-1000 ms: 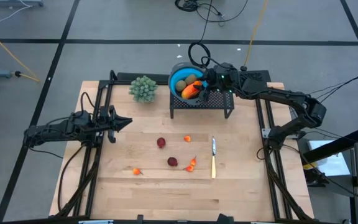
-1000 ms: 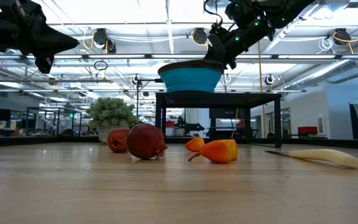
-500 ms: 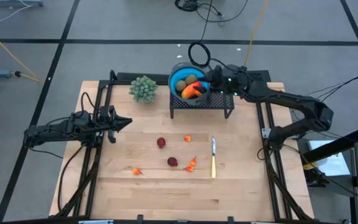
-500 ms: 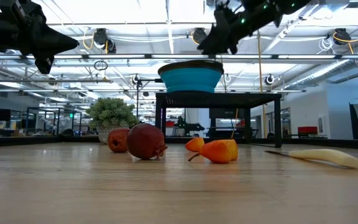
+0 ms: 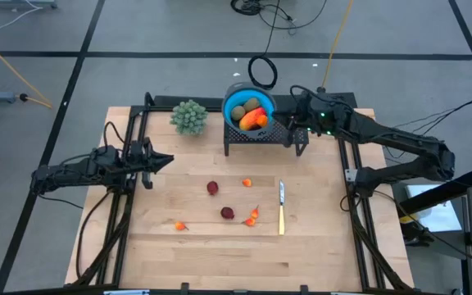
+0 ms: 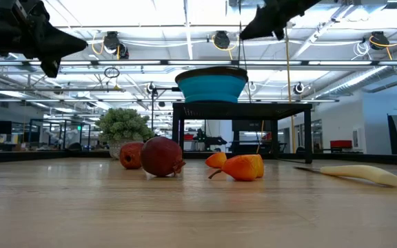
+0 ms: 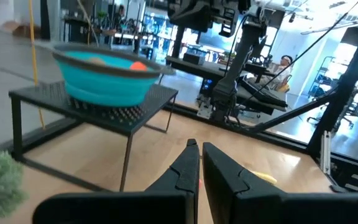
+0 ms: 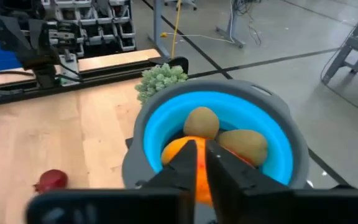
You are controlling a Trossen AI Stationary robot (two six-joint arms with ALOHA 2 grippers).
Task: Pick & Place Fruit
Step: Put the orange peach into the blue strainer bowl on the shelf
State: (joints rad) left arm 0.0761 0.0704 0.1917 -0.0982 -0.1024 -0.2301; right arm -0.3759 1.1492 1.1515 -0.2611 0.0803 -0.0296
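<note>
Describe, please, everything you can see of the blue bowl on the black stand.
The blue bowl is round, bright blue inside with a grey rim, and looks like soft plastic or silicone. It sits upright on a small black mesh-topped stand at the table's far edge, beside a pale green bushy plant. Inside lie an orange-red mango-like fruit and two brownish-green ovals, touching one another. No tool touches it.

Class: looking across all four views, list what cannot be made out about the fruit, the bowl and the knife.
- Low view: the blue bowl's contents are hidden by its wall.
- Right wrist view: the orange-red fruit is partly covered by the shut right gripper.
- High view: any fine marks on the knife's handle are too small to tell.
</note>
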